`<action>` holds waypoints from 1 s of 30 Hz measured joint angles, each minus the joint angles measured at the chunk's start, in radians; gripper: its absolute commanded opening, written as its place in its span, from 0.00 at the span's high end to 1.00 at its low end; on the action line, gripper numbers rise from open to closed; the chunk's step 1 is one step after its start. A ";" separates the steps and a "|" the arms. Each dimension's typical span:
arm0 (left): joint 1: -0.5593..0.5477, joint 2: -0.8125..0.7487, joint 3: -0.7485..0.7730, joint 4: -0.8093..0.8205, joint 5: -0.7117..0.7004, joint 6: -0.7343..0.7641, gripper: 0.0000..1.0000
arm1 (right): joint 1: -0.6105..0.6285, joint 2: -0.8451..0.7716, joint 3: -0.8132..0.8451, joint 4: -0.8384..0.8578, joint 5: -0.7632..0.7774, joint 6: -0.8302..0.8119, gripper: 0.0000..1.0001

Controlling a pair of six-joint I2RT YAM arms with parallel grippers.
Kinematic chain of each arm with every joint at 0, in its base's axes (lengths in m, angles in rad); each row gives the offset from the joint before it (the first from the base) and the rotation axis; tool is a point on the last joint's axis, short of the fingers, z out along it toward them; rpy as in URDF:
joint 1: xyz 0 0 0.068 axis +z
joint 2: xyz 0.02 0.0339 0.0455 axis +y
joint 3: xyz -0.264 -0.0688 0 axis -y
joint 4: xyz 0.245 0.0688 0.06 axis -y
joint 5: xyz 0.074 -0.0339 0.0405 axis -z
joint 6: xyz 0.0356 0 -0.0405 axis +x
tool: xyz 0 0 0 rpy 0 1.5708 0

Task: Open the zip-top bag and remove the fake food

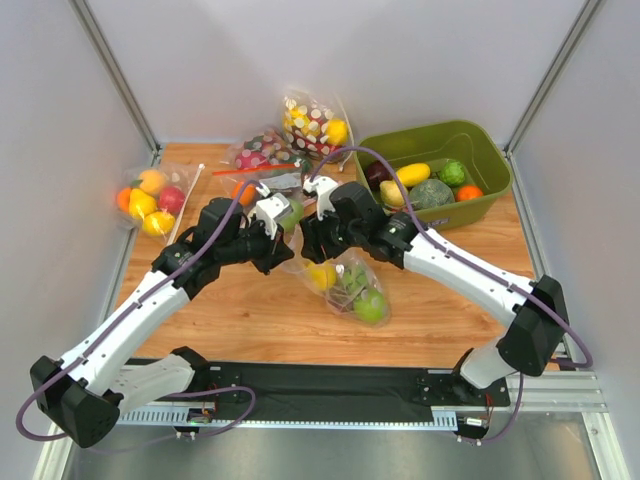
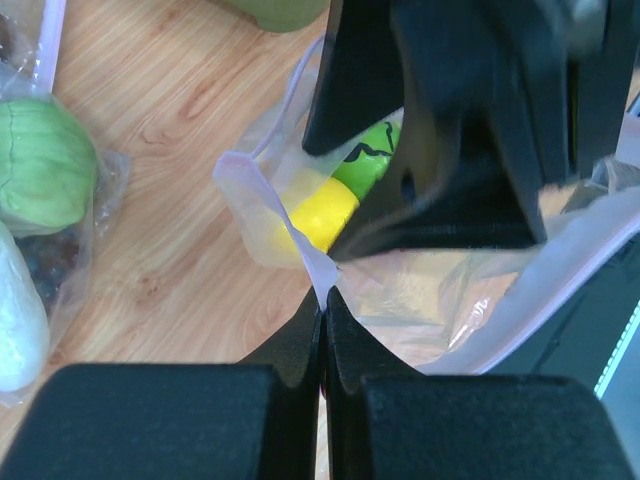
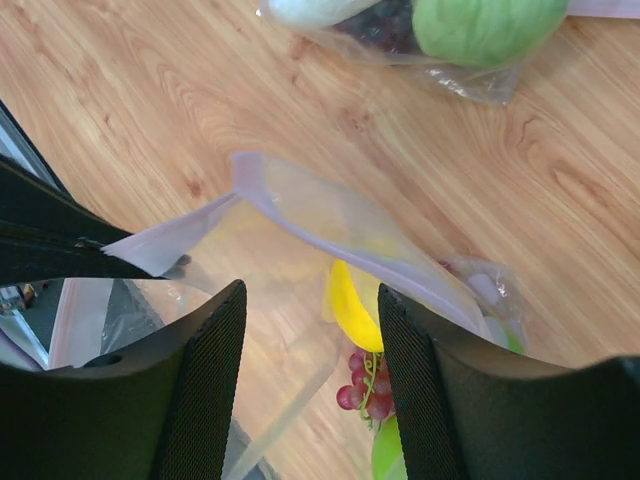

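Note:
The clear zip-top bag lies at the table's middle with its mouth toward the grippers. It holds fake food: a yellow fruit and green fruits. My left gripper is shut on the bag's pale rim, which the left wrist view shows pinched at the fingertips. My right gripper is open, with its fingers either side of the bag's mouth. The rim stretches just ahead of them. Yellow fruit, red grapes and a green piece show inside.
A green bin with several fruits stands at the back right. A polka-dotted bag and a red-strip bag lie at the back. Another bag of fruit lies far left. A bagged green vegetable lies close by.

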 measured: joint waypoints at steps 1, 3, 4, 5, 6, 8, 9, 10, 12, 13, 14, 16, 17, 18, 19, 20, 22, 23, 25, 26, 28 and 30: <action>0.000 0.002 0.000 0.000 0.001 0.000 1.00 | 0.013 0.005 0.000 0.000 0.013 -0.009 0.43; 0.000 0.007 0.000 0.000 0.003 0.000 1.00 | 0.034 0.020 -0.003 0.000 0.027 -0.020 0.44; 0.000 0.009 0.000 0.000 0.004 0.000 1.00 | 0.042 0.030 -0.005 0.000 0.032 -0.023 0.44; 0.000 0.011 0.000 0.000 0.004 0.000 1.00 | 0.046 0.040 -0.008 0.002 0.036 -0.025 0.44; 0.000 0.013 0.000 0.000 0.004 0.000 1.00 | 0.047 0.051 -0.011 0.002 0.043 -0.026 0.44; 0.000 0.015 0.000 0.000 0.006 0.000 1.00 | 0.048 0.074 -0.020 0.003 0.060 -0.027 0.44; 0.000 0.017 0.000 0.000 0.007 0.000 1.00 | 0.050 0.087 -0.024 0.005 0.069 -0.028 0.44; 0.000 0.019 0.000 0.000 0.008 0.000 1.00 | 0.053 0.098 -0.030 0.007 0.077 -0.028 0.44; 0.000 0.023 -0.002 0.000 0.008 0.000 1.00 | 0.055 0.113 -0.043 0.008 0.101 -0.029 0.42; 0.000 0.024 -0.003 -0.001 0.007 0.000 1.00 | 0.057 0.121 -0.051 0.014 0.114 -0.029 0.41; 0.000 0.025 -0.005 -0.001 0.007 0.000 1.00 | 0.058 0.126 -0.056 0.017 0.121 -0.029 0.40; 0.000 0.030 -0.008 -0.002 0.006 0.000 1.00 | 0.058 0.140 -0.066 0.032 0.136 -0.031 0.36; 0.000 0.033 -0.010 -0.004 0.006 0.000 1.00 | 0.058 0.146 -0.069 0.036 0.138 -0.032 0.34; 0.000 0.036 -0.012 -0.008 0.004 0.000 1.00 | 0.058 0.152 -0.069 0.040 0.139 -0.031 0.30; 0.001 0.038 -0.013 -0.011 0.002 0.000 1.00 | 0.058 0.159 -0.070 0.044 0.139 -0.029 0.28; 0.001 0.040 -0.014 -0.018 0.000 0.000 1.00 | 0.058 0.165 -0.071 0.047 0.139 -0.027 0.26; 0.001 0.042 -0.016 -0.024 0.000 0.000 1.00 | 0.057 0.171 -0.082 0.055 0.137 -0.021 0.22; 0.001 0.042 -0.016 -0.027 0.000 0.000 1.00 | 0.056 0.172 -0.089 0.059 0.134 -0.019 0.21; 0.001 0.042 -0.016 -0.029 0.000 0.000 1.00 | 0.056 0.173 -0.106 0.063 0.126 -0.013 0.20; 0.001 0.042 -0.016 -0.031 0.001 0.000 1.00 | 0.055 0.173 -0.115 0.067 0.121 -0.010 0.19; 0.001 0.043 -0.016 -0.035 0.003 0.000 1.00 | 0.054 0.173 -0.134 0.080 0.105 0.000 0.19; 0.001 0.046 -0.016 -0.039 0.005 0.000 1.00 | 0.054 0.173 -0.152 0.094 0.092 0.010 0.19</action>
